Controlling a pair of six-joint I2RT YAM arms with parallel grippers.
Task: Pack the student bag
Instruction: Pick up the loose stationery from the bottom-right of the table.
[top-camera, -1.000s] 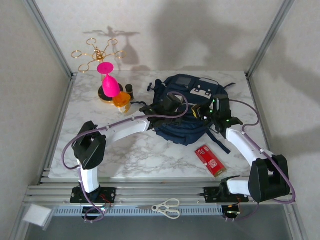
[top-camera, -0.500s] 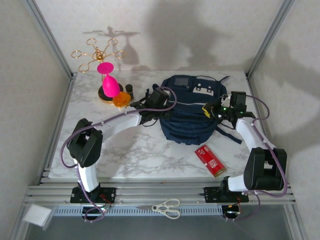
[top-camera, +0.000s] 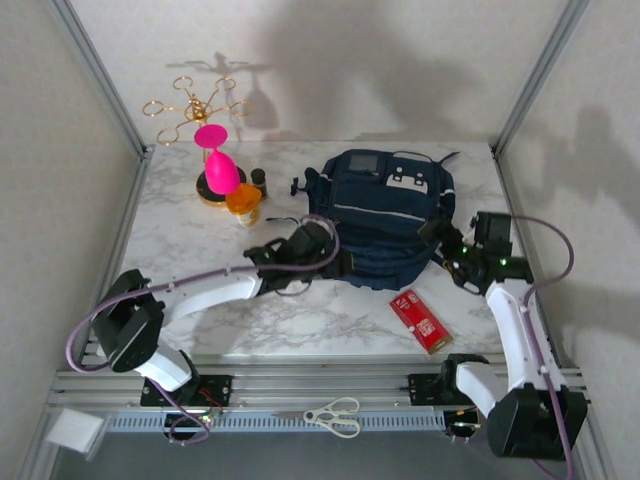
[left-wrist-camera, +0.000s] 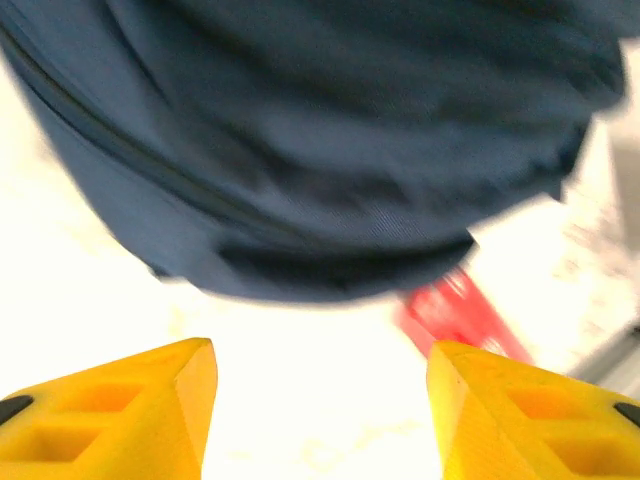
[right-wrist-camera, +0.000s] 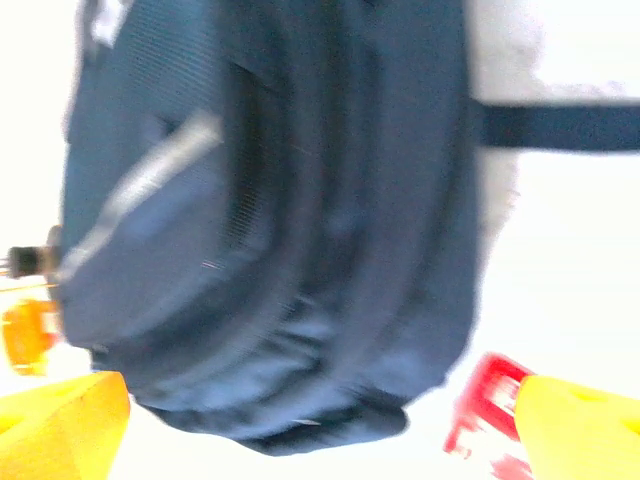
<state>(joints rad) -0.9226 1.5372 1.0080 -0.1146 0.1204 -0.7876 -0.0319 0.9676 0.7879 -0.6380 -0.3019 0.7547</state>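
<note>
The student bag (top-camera: 385, 215), navy blue with white front patches, lies flat at the middle back of the marble table. My left gripper (top-camera: 343, 264) sits just off the bag's near-left edge, open and empty. In the left wrist view the yellow fingers (left-wrist-camera: 120, 410) stand well apart over bare table, with the bag (left-wrist-camera: 330, 130) ahead. My right gripper (top-camera: 447, 243) hovers at the bag's near-right corner, open wide with nothing between its fingers (right-wrist-camera: 585, 430). The right wrist view looks along the bag (right-wrist-camera: 280, 220), blurred.
A red box (top-camera: 420, 320) lies on the table near the bag's front right, also blurred (left-wrist-camera: 460, 310) (right-wrist-camera: 485, 400). A pink glass on a gold stand (top-camera: 216, 165), an orange bottle (top-camera: 243, 203) and a small dark bottle (top-camera: 258, 180) stand back left. Scissors (top-camera: 335, 415) rest on the front rail.
Both grippers have opened and let go of the bag, then drawn back toward the near side. The bag has settled flat, slightly farther back.
</note>
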